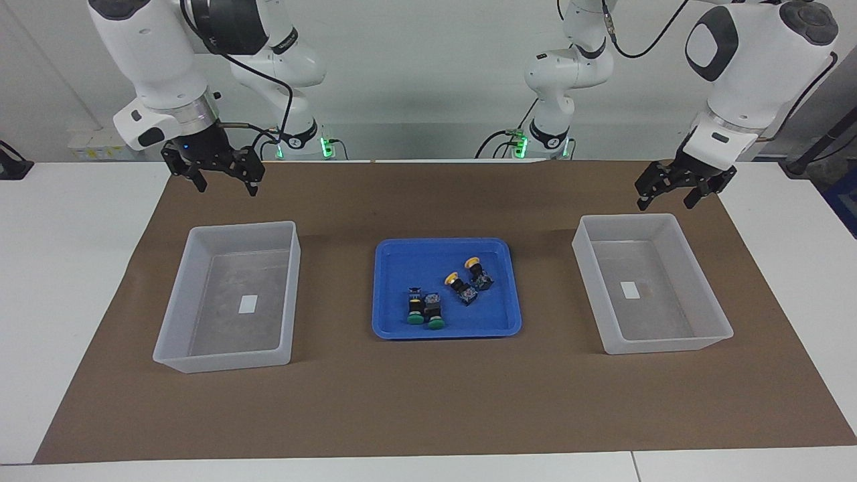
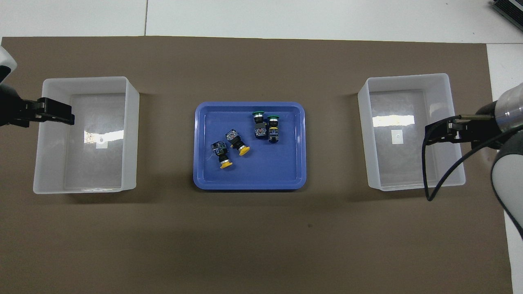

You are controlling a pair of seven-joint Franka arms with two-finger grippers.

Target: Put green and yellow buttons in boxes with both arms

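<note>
Two green buttons (image 1: 424, 316) (image 2: 264, 122) and two yellow buttons (image 1: 463, 273) (image 2: 233, 155) lie on their sides in the blue tray (image 1: 499, 320) (image 2: 286, 171) at mid-table. One translucent box (image 1: 663, 345) (image 2: 131, 134) sits at the left arm's end, and the other box (image 1: 221, 358) (image 2: 363, 134) at the right arm's end. Each holds only a white sticker. My left gripper (image 1: 665, 203) (image 2: 61, 117) hangs open in the air at its box's outer edge. My right gripper (image 1: 227, 187) (image 2: 434, 136) hangs open the same way by its own box. Neither holds anything.
A brown mat (image 1: 428, 402) (image 2: 261, 245) covers the white table under the tray and both boxes. A black cable (image 2: 425, 179) loops from the right gripper over its box's outer corner.
</note>
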